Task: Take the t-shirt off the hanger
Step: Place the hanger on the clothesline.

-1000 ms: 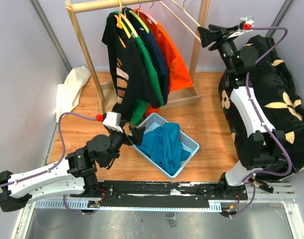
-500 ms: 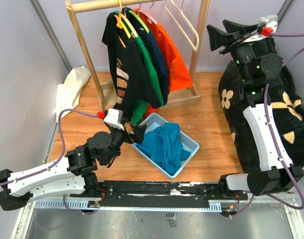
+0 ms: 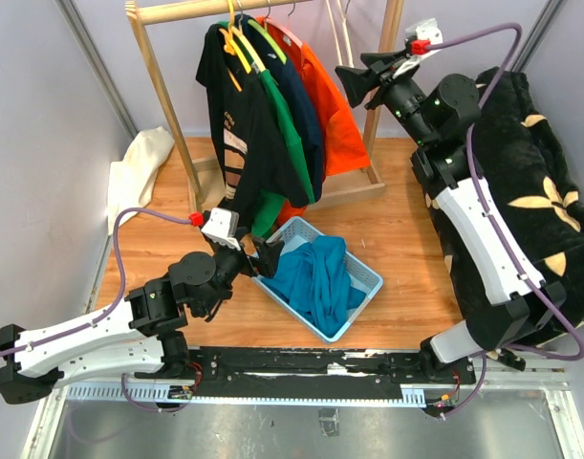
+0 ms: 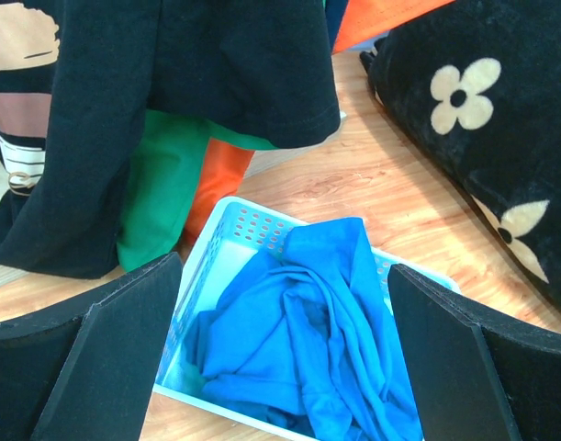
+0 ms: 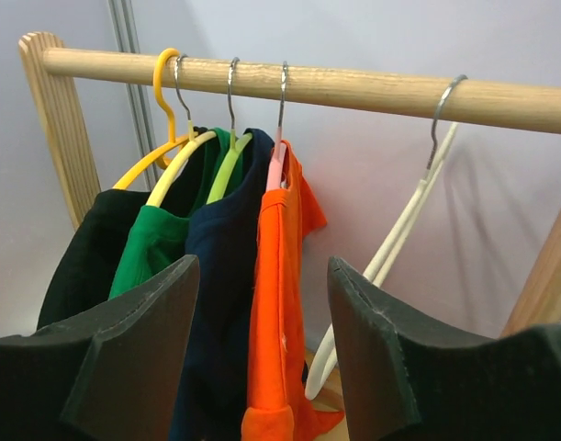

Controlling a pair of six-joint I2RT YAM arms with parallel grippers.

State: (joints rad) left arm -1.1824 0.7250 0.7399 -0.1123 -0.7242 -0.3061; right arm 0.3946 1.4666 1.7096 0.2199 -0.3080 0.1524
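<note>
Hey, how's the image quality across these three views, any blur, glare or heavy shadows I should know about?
Top external: evenly lit and sharp, no harsh glare on the basket. Right wrist: wooden rail and cream hanger crisp, a faint hanger shadow on the wall, right fingers dark and slightly soft. Left wrist: blue shirt sharp, left fingers almost black, little detail.

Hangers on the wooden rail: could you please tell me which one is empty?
The cream hanger at the rail's right end in the right wrist view; it hangs bare, while the other four all carry shirts.
</note>
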